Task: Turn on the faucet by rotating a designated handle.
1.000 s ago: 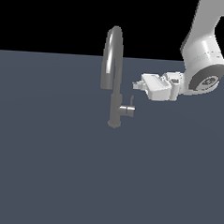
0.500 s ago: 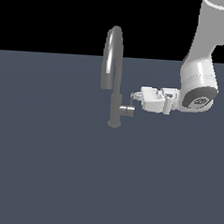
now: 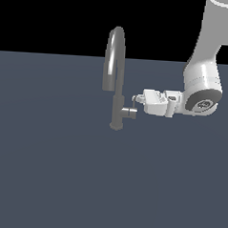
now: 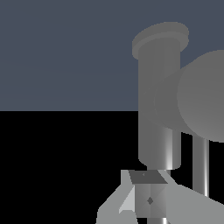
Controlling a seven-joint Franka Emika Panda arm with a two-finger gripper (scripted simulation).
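Note:
The faucet [image 3: 117,99] is a slim grey gooseneck standing on the dark floor, its spout arching high. Low on its column the handle [image 3: 129,113] sticks out toward the exterior view's right, with a thin lever rising from its end. My gripper [image 3: 135,100] reaches in horizontally from the right, and its tips are at that lever, just above the stub. In the wrist view the faucet [image 4: 158,100] column fills the middle, and the handle [image 4: 204,96] shows as a big round end. My gripper [image 4: 148,194] fingers look pressed together, with nothing between them.
The white arm [image 3: 204,78] comes down from the upper part of the exterior view's right. A flat dark blue-grey floor [image 3: 59,179] stretches around the faucet, with black background behind it.
My gripper has dropped lower and moved toward the exterior view's left, from clear of the faucet to touching distance of the handle's lever. The faucet has not visibly moved.

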